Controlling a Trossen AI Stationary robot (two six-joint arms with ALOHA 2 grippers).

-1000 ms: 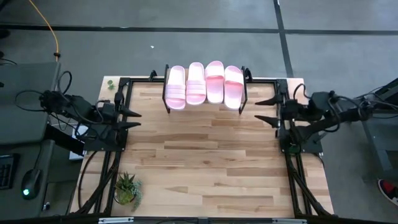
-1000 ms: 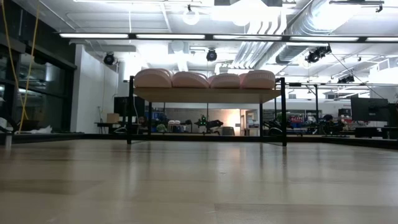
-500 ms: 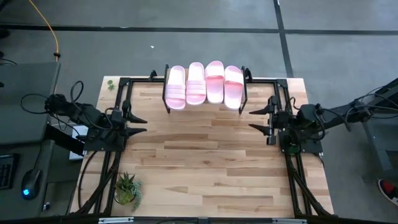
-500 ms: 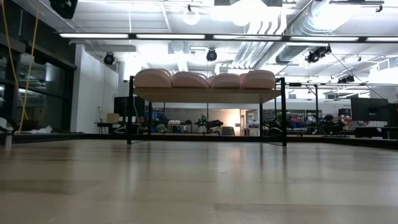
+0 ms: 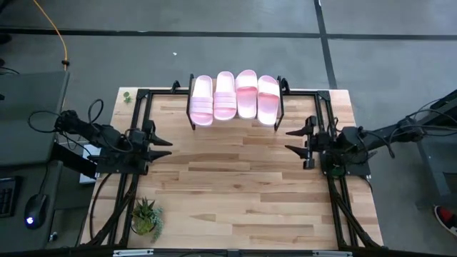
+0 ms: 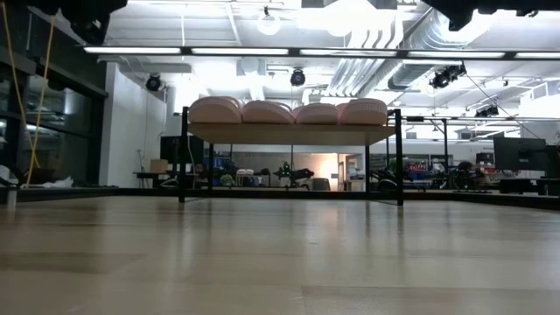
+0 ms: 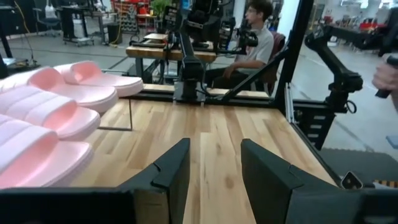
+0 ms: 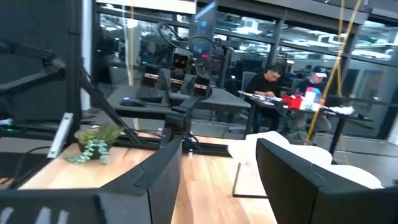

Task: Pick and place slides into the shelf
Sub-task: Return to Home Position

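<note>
One wide wooden table (image 5: 235,185) fills the high view, and the shelf (image 6: 289,133) stands at the middle of its far edge. The shelf is a low rack with a light plank top and thin black legs.

Two dark arms sit well apart from the shelf, one at each side edge of the table, both nearer the camera than the shelf. The left gripper (image 5: 164,148) is off to the shelf's left. Its fingers are spread, with only bare boards showing between them. The right gripper (image 5: 289,140) is off to the shelf's right. It is likewise spread and carries nothing. Neither touches the shelf.

Four slides (image 5: 235,96) lie on the shelf's top, side by side and touching, covering it from end to end. They are pale pink, each with a wide ribbed strap over a smooth footbed. Seen level across the table, their rounded ends form an even row along the plank.

By these pictures the placing looks finished: every slide is on the shelf and none shows on the tabletop. Only parking the arms appears to be left.

Smallest, a potted plant (image 5: 146,214) stands far from the shelf, at the table's near left corner.
</note>
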